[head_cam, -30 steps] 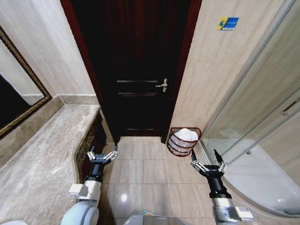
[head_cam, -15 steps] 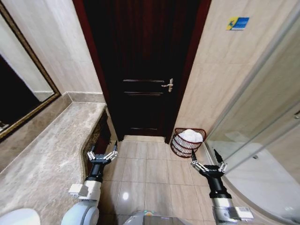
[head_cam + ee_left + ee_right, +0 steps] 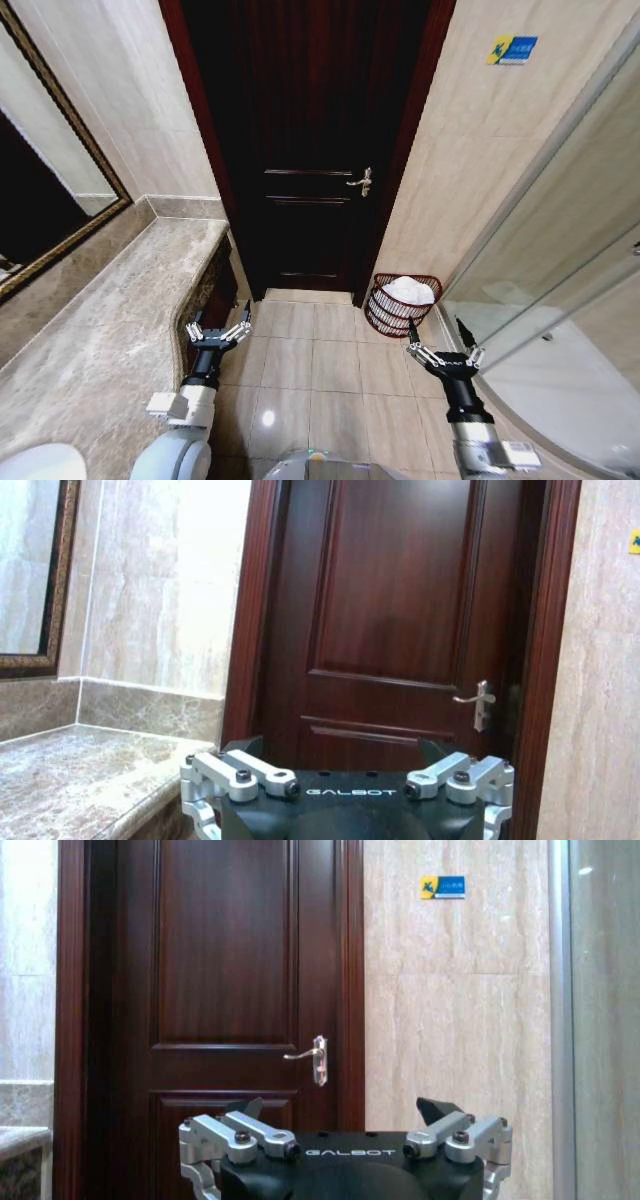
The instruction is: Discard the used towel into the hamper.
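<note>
**Hamper ahead and to the right, nearer the right arm**

Head view: the hamper (image 3: pixel 402 305) is seen on the tiled floor (image 3: pixel 320 365), in the corner between the dark wooden door (image 3: pixel 310 150) and the glass shower enclosure (image 3: pixel 560 300). A white towel (image 3: pixel 409 290) already lies inside it. The hamper sits forward of the right gripper (image 3: pixel 444 357) and slightly to its left, well apart; the left gripper (image 3: pixel 219 333) is farther off, beside the marble counter (image 3: pixel 100 340). Both grippers are spread wide and carry nothing. Bare floor lies between; the shower's curved base is judged the nearest obstacle.

Left wrist view: the door, its lever handle (image 3: pixel 478 703) and the counter edge are faced, fingers (image 3: pixel 240 769) parted.

Right wrist view: the door and a blue wall sign (image 3: pixel 442 886) are faced, fingers (image 3: pixel 455 1129) likewise parted.
</note>
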Motion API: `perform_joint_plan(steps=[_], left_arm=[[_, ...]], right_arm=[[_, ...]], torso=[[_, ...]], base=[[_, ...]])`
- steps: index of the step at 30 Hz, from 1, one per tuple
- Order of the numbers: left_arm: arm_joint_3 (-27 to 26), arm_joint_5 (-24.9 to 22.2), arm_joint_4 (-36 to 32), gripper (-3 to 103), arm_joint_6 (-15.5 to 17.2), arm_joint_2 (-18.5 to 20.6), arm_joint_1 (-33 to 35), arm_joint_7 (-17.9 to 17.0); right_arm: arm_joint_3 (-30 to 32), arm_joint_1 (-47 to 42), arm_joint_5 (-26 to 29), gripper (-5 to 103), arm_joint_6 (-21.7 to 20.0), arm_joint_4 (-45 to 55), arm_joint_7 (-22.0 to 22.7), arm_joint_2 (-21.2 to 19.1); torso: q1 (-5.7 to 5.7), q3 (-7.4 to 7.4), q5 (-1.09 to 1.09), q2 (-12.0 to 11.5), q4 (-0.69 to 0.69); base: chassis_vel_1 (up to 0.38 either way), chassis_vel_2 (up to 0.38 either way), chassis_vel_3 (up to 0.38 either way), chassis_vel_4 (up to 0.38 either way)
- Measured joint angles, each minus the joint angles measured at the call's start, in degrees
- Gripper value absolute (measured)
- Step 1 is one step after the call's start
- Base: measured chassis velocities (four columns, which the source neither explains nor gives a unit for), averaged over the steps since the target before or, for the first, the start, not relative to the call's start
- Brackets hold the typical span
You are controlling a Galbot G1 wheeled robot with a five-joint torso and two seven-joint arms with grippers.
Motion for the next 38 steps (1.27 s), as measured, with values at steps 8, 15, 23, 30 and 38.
perform_joint_plan(steps=[8, 15, 23, 30, 38], left_arm=[[0.0, 0.0, 0.0, 100, 0.0, 0.0, 0.0, 0.0], [0.0, 0.0, 0.0, 100, 0.0, 0.0, 0.0, 0.0], [0.0, 0.0, 0.0, 100, 0.0, 0.0, 0.0, 0.0], [0.0, 0.0, 0.0, 100, 0.0, 0.0, 0.0, 0.0], [0.0, 0.0, 0.0, 100, 0.0, 0.0, 0.0, 0.0]], right_arm=[[0.0, 0.0, 0.0, 100, 0.0, 0.0, 0.0, 0.0], [0.0, 0.0, 0.0, 100, 0.0, 0.0, 0.0, 0.0], [0.0, 0.0, 0.0, 100, 0.0, 0.0, 0.0, 0.0], [0.0, 0.0, 0.0, 100, 0.0, 0.0, 0.0, 0.0], [0.0, 0.0, 0.0, 100, 0.0, 0.0, 0.0, 0.0]], torso=[[0.01, 0.01, 0.0, 0.0, 0.0], [0.02, 0.01, 0.0, 0.0, 0.0], [0.02, 0.02, 0.0, 0.0, 0.0], [0.02, 0.02, 0.0, 0.0, 0.0], [0.02, 0.02, 0.0, 0.0, 0.0]], base=[[0.0, 0.0, 0.0, 0.0], [0.0, 0.0, 0.0, 0.0], [0.0, 0.0, 0.0, 0.0], [0.0, 0.0, 0.0, 0.0], [0.0, 0.0, 0.0, 0.0]])
